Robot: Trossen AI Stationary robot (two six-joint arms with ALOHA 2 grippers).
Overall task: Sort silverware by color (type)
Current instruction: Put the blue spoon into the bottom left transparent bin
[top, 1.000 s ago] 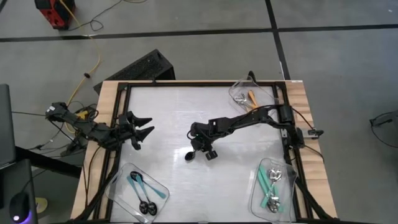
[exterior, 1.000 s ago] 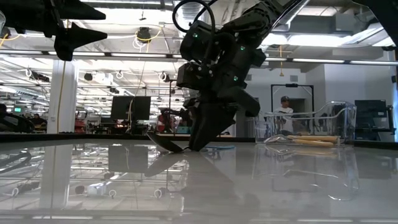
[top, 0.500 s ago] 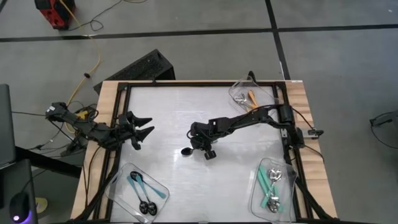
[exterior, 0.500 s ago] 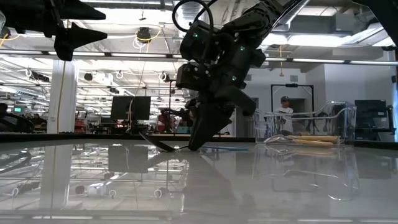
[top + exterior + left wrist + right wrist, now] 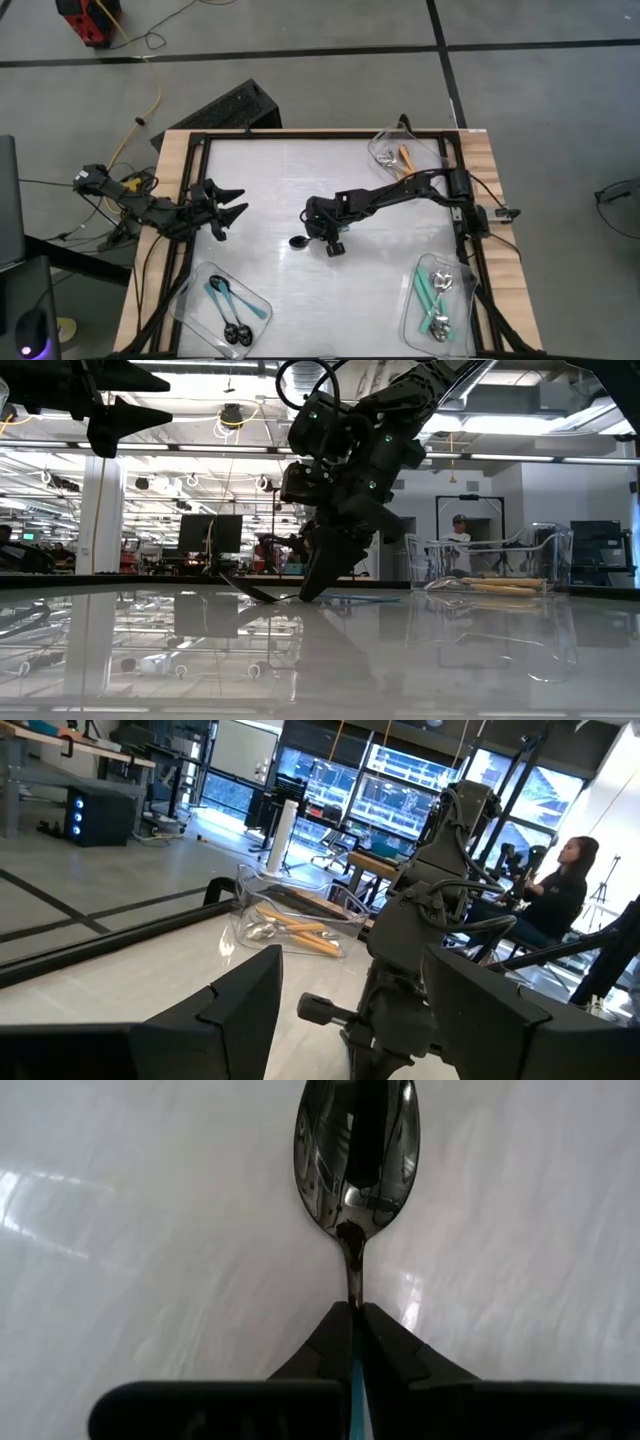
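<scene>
- Table (image 5: 280,180): white glossy top in a dark frame. Three clear trays (image 5: 228,310) sit at its corners: near-left holds blue-handled spoons, near-right teal ones (image 5: 430,290), far-right orange ones (image 5: 403,156).
- Left arm waits at the left edge; left gripper (image 5: 228,208) hangs above the table with its fingers spread, holding nothing.
- Right arm reaches from the right edge to mid-table. Right gripper (image 5: 355,1342) is clamped on the blue-handled spoon (image 5: 356,1135).
- Spoon: thin blue handle pinched between the fingertips; glossy black bowl pointing forward past them, low over the table near its middle, well apart from every tray.
- Risk: the grip is at the fingertips on a narrow handle. I judge the spoon could pivot or slip out in transit, since the bowl's weight hangs forward of the pinch.
- Risk: the target tray is shallow-walled; a tilted spoon could catch the rim and fall outside.
</scene>
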